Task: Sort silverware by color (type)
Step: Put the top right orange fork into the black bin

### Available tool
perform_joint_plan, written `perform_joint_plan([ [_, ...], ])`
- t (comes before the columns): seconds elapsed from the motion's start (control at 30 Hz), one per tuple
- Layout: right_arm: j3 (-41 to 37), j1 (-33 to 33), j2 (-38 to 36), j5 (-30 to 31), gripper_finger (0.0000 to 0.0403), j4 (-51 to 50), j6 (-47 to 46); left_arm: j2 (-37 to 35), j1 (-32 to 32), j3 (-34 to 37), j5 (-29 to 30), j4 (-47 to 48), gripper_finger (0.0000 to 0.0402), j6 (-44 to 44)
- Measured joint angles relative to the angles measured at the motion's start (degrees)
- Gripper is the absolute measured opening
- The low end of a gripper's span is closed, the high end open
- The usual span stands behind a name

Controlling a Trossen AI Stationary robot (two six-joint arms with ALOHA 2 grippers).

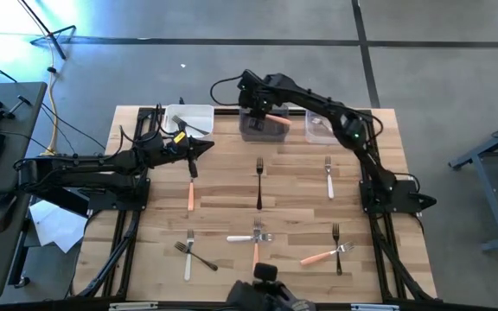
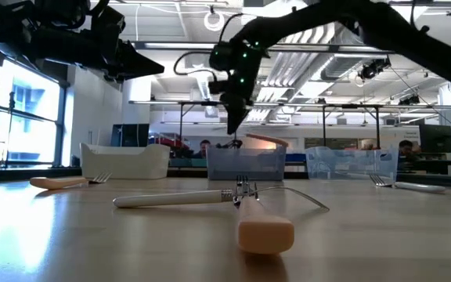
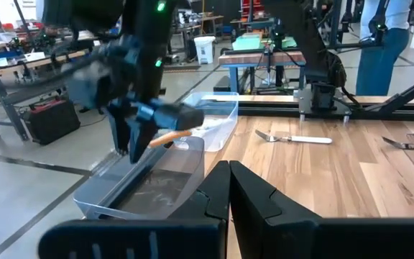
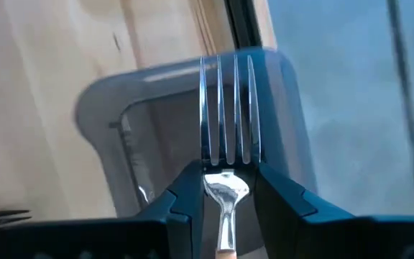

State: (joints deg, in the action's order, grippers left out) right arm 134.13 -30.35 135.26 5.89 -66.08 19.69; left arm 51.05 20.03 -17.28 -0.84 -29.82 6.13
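Nearest the low camera lie an orange-handled fork and a white-handled one; other forks lie scattered on the table. Left gripper waits shut and empty. Left bin holds a fork. Right gripper pinches an orange fork above the middle bin, which seems empty. Best lower it, then release. Right bin holds a fork.

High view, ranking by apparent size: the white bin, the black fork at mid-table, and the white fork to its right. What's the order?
1. White bin, clearly the largest.
2. Black fork.
3. White fork, somewhat shorter than the black fork.
The camera looks down at a slant on all three, so nearness can skew this.
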Motion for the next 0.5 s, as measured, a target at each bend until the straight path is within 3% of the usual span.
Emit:
perform_joint_plan([
  [0.5, -4.53, -2.9, 1.55, -3.19, 0.0083, 5.52, -6.25, 0.0, 0.01, 0.0, 0.0, -0.04, 0.0, -0.04],
])
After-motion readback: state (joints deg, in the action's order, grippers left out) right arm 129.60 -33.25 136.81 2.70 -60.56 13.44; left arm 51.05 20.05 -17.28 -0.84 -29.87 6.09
